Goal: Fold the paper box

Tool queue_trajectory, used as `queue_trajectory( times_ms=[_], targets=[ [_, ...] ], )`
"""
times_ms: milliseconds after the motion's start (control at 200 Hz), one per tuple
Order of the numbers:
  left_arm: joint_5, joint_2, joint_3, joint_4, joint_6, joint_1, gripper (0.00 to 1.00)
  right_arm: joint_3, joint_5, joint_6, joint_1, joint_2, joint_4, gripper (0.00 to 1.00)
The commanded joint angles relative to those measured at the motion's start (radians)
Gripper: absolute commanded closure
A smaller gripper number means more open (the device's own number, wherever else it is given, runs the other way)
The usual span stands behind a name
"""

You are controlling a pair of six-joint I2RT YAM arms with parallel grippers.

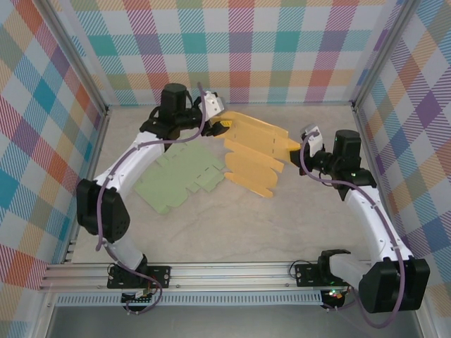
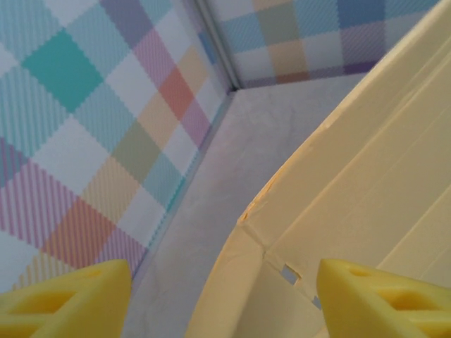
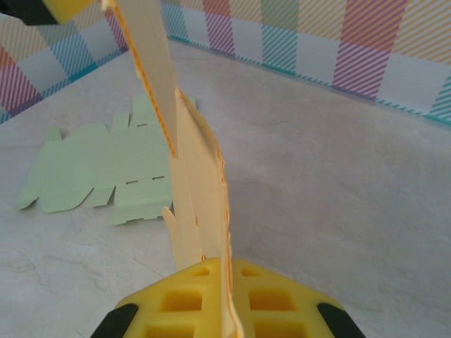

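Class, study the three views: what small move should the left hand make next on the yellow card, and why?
Probably close the left hand on the edge of the yellow card: its fingers stand apart with that edge between them, while the right hand pinches the opposite end.

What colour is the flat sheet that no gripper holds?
Pale green; the flat sheet shows best in the top external view.

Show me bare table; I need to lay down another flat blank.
Bare: the near table between the two arms, this side of the green blank and yellow box; also the far right corner. Crowded: far middle, both sheets there, with the left gripper and right gripper at the yellow one.
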Motion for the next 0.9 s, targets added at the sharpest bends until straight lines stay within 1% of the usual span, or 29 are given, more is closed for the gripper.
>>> queue_trajectory(
  times_ms=[0,95,240,280,415,445,510,615,745,815,895],
  targets=[
    [0.112,0.036,0.094,-0.205,0.181,0.006,0.38,-0.011,-0.07,-0.024,0.007,-0.02,0.006,1.0],
    [0.115,0.046,0.105,-0.225,0.21,0.001,0.43,-0.01,-0.078,-0.021,0.007,-0.017,0.004,1.0],
    [0.12,0.045,0.104,-0.245,0.234,0.0,0.6,-0.008,-0.105,-0.017,0.007,-0.009,0.004,1.0],
    [0.116,0.045,0.105,-0.244,0.234,-0.002,0.63,-0.006,-0.115,-0.017,0.006,-0.007,0.003,1.0],
    [0.091,0.043,0.108,-0.236,0.231,-0.012,0.62,0.004,-0.144,-0.016,0.006,-0.004,-0.012,1.0],
    [0.083,0.041,0.108,-0.228,0.229,-0.015,0.61,0.005,-0.149,-0.017,0.007,-0.004,-0.015,1.0],
    [0.054,0.04,0.107,-0.196,0.215,-0.023,0.53,0.01,-0.162,-0.017,0.007,0.0,-0.024,1.0],
    [0.015,0.036,0.111,-0.154,0.202,-0.029,0.52,0.017,-0.173,-0.019,0.007,0.008,-0.036,1.0],
    [0.029,0.031,0.129,-0.153,0.21,-0.031,0.52,0.028,-0.184,-0.022,0.007,0.022,-0.046,1.0],
    [0.034,0.032,0.14,-0.162,0.221,-0.031,0.5,0.031,-0.19,-0.021,0.007,0.028,-0.048,1.0],
    [0.045,0.038,0.159,-0.195,0.248,-0.033,0.5,0.034,-0.195,-0.022,0.007,0.034,-0.051,1.0]
  ],
)
